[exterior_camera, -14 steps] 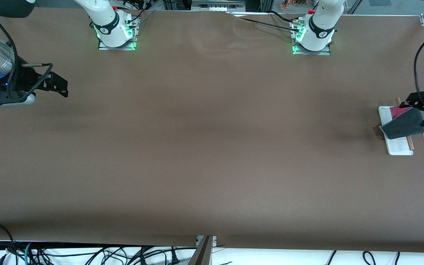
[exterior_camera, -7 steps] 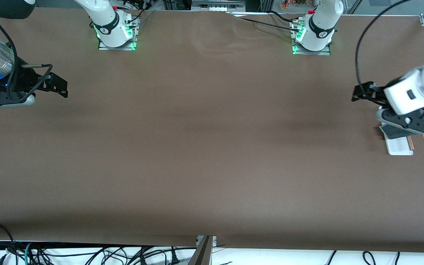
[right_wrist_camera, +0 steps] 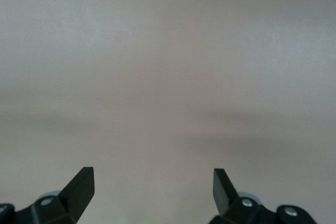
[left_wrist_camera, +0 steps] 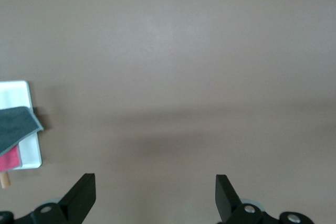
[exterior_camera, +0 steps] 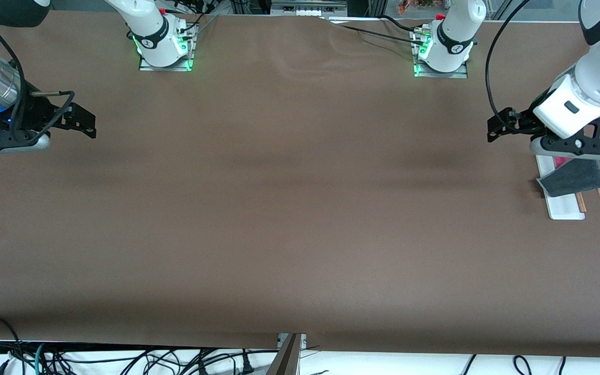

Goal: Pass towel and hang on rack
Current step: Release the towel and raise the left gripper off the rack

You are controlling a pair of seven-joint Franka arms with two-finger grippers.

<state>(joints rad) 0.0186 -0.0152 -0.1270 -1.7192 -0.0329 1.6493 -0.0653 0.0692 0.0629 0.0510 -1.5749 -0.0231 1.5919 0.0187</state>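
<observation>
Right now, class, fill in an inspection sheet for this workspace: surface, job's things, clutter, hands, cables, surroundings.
Surface: brown table, bare in the middle.
Job's things: towel draped over the rack, at the left arm's end of the table.
Clutter: red item under the towel.
Hands: left hand open, over the table beside the rack; right hand open, waiting over the right arm's end.
Cables: black cable looping by the left arm.
Surroundings: loose cables below the table edge.

The left arm (exterior_camera: 573, 112) and towel (exterior_camera: 573, 178) hide part of the rack (exterior_camera: 565, 208).

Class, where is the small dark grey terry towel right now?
The dark grey terry towel hangs over the wooden-rod rack at the left arm's end of the table.
</observation>
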